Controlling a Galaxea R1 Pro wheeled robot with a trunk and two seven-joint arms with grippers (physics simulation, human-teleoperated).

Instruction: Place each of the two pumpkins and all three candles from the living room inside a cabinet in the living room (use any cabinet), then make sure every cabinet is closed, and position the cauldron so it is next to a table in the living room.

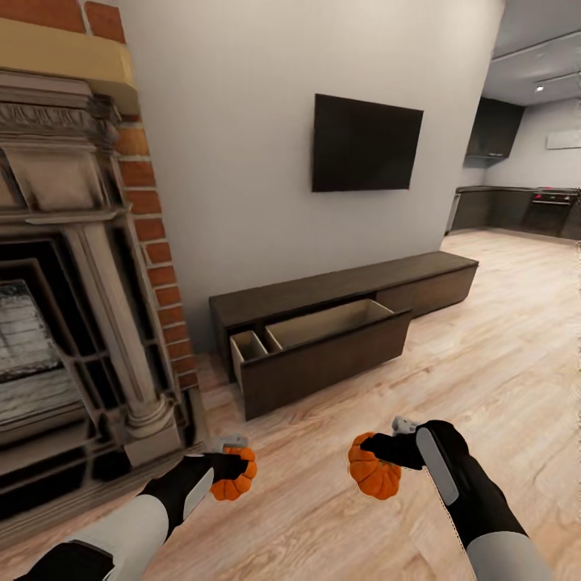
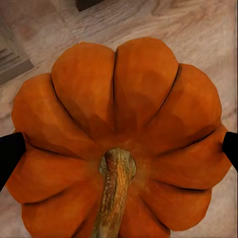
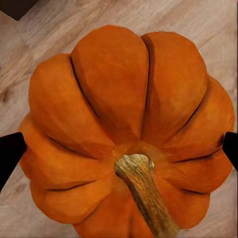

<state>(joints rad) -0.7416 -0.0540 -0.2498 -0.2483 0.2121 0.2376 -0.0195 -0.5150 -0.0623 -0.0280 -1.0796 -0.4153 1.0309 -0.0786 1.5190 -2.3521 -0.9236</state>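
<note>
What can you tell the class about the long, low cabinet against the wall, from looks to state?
The cabinet is a long, low unit of dark-brown wood with flat, handleless fronts, standing on the wooden floor against the grey wall, below the television and beside the brick fireplace. Its wide drawer at the fireplace end is pulled open, showing a pale interior split into a narrow and a wide compartment. The other fronts look shut.

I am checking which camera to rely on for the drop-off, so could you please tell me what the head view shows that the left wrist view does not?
Head view alone: the cabinet with one drawer pulled open, the fireplace, the wall television, and the right gripper holding the second pumpkin.

Left wrist view alone: the pumpkin's stem and ribs close up, pressed between two dark fingertips.

Both: the left gripper's pumpkin over the wooden floor.
</note>
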